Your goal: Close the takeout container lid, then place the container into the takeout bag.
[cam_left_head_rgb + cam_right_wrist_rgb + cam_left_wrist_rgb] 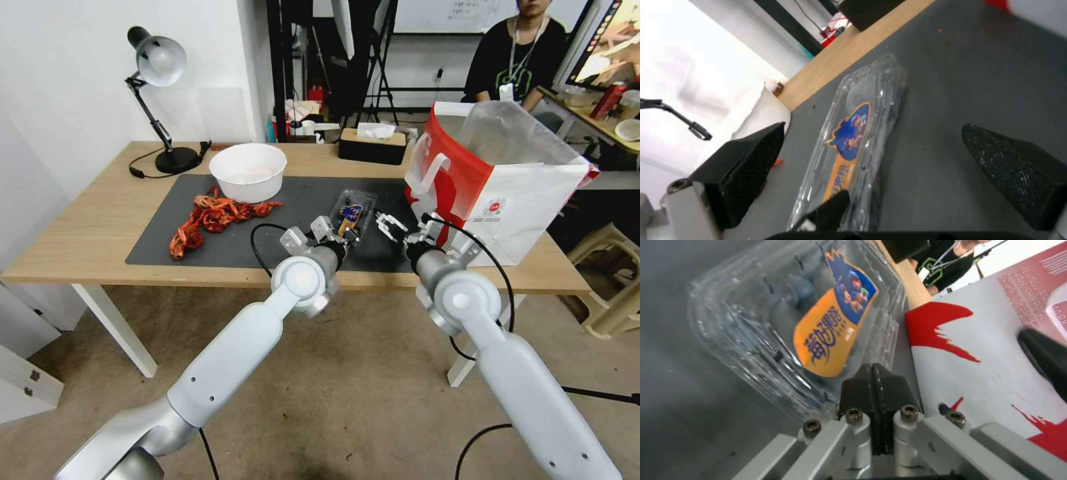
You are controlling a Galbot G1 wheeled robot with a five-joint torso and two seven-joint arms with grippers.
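The left gripper (pixel 331 235) covers the near end of the takeout container (pixel 351 219) in the head view, so contact there can't be judged. Through the lid (pixel 835 330) the berries are only dark blurs. The takeout bag (pixel 996 350) runs off the left wrist view's edge.

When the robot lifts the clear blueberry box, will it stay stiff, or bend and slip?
The takeout container has thin clear plastic walls, so it will probably flex under a squeeze. The glossy lid looks smooth and may slip. It lies low and flat on the mat, so tipping seems unlikely; the loose berries could shift. The shut left tool touches its edge.
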